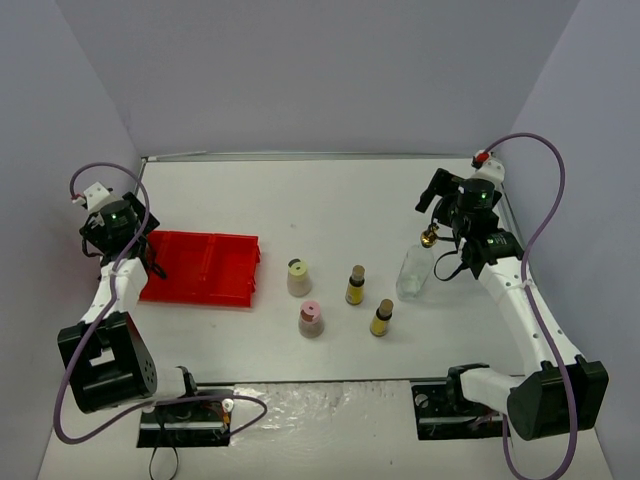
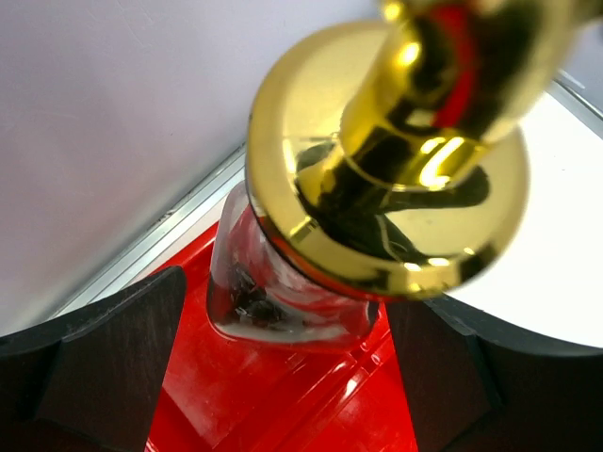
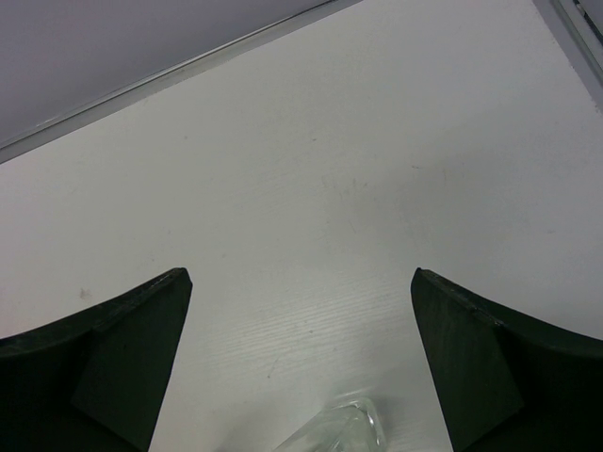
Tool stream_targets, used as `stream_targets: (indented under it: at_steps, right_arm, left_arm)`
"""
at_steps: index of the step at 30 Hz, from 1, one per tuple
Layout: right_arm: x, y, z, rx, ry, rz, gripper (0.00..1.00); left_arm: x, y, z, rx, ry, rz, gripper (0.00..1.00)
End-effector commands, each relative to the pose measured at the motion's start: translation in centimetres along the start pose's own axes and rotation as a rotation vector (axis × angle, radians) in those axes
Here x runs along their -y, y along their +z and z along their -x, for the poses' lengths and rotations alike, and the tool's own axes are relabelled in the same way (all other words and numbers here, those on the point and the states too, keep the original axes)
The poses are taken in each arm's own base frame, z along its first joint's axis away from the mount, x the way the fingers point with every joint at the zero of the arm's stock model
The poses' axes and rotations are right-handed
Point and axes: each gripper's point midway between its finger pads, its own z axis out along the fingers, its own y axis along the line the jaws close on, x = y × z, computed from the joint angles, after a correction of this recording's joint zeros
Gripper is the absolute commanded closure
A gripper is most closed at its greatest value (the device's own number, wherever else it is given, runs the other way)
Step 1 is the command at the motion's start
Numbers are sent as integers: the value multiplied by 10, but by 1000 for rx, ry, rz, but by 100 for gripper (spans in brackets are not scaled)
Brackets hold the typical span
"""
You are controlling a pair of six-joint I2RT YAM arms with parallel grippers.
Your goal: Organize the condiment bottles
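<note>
Left wrist view: one clear glass bottle (image 2: 372, 179) stands upright in the red tray (image 2: 283, 405), between the parted fingers of the left end effector (image 2: 285, 294) — released, with a gap on either side. The other glass bottle (image 1: 414, 272) stands upright on the surface (image 1: 330, 200), just below the right end effector (image 3: 300, 273) — spread wide, holding nothing, and by far the nearer arm.

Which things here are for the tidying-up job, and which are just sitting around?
For the job:
clear bottle on table
clear bottle in tray
yellow-capped beige bottle
pink-capped beige bottle
farther tiny yellow bottle
nearer tiny yellow bottle

Just there:
red tray
white table
</note>
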Motion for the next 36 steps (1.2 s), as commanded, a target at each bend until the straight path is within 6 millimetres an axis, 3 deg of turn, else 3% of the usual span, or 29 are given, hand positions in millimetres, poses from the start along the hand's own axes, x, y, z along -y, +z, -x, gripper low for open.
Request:
stream_targets:
  at_steps: [1, 8, 14, 22, 27, 32, 36]
  right_arm:
    - [-13, -8, 29, 97, 11, 50, 0]
    - [-14, -10, 30, 100, 14, 56, 0]
    - [-13, -11, 34, 105, 15, 42, 0]
    - [-10, -12, 35, 107, 21, 25, 0]
    - [-4, -11, 35, 102, 19, -12, 0]
    - [1, -10, 40, 108, 19, -47, 0]
    - [6, -13, 46, 125, 23, -83, 0]
  left_arm:
    - [16, -25, 53, 119, -38, -54, 17]
    - [17, -53, 69, 114, -17, -46, 13]
    - [12, -89, 67, 24, 45, 33, 12]
    - [17, -161, 47, -78, 77, -2, 12]
    - [46, -207, 44, -92, 83, -180, 12]
    - [97, -244, 49, -92, 140, -381, 12]
    - [148, -263, 29, -130, 225, -557, 12]
